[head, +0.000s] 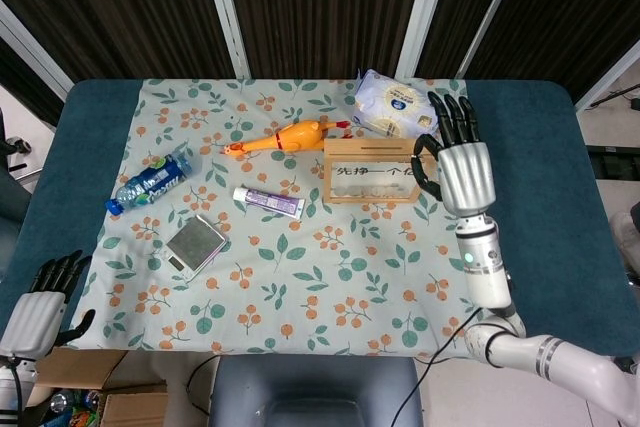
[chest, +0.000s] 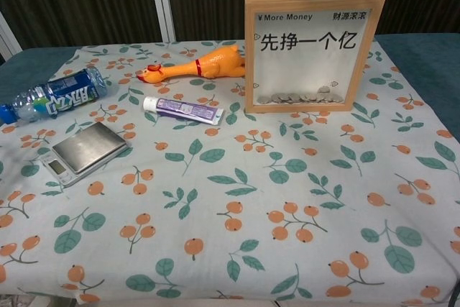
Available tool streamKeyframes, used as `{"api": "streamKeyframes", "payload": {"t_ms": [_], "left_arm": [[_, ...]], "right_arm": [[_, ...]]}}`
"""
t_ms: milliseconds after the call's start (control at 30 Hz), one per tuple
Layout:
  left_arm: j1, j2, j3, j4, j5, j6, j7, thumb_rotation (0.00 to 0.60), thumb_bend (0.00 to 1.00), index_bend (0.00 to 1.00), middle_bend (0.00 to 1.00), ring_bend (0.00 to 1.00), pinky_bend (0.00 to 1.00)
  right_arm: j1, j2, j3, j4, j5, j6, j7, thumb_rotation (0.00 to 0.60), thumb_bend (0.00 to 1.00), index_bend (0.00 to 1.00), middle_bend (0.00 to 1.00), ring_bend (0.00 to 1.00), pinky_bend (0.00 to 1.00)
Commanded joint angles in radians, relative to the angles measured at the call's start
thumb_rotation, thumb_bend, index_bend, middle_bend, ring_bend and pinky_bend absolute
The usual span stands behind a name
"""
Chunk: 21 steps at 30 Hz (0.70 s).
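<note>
My right hand hovers with thumb and index finger pinched together. It is raised above the right end of the wooden coin-box frame and close to the pack of wet wipes. The chest view no longer shows it; there the frame stands upright with coins at its bottom. My left hand hangs open off the table's near left corner, holding nothing. A rubber chicken, a toothpaste tube, a water bottle and a small scale lie on the flowered cloth.
The cloth covers the middle of a blue table, with bare blue strips at both sides. Dark curtains with white posts stand behind. A cardboard box sits on the floor at the near left.
</note>
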Motion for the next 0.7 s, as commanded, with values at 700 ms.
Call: {"api": "streamKeyframes", "payload": {"t_ms": [700], "left_arm": [[-0.007, 0.017, -0.006, -0.017, -0.012, -0.012, 0.007, 0.600, 0.35, 0.00, 0.00, 0.00, 0.00]], "right_arm": [[0.192, 0.043, 0.008, 0.060, 0.389, -0.334, -0.152, 0.600, 0.60, 0.76, 0.17, 0.00, 0.00]]}}
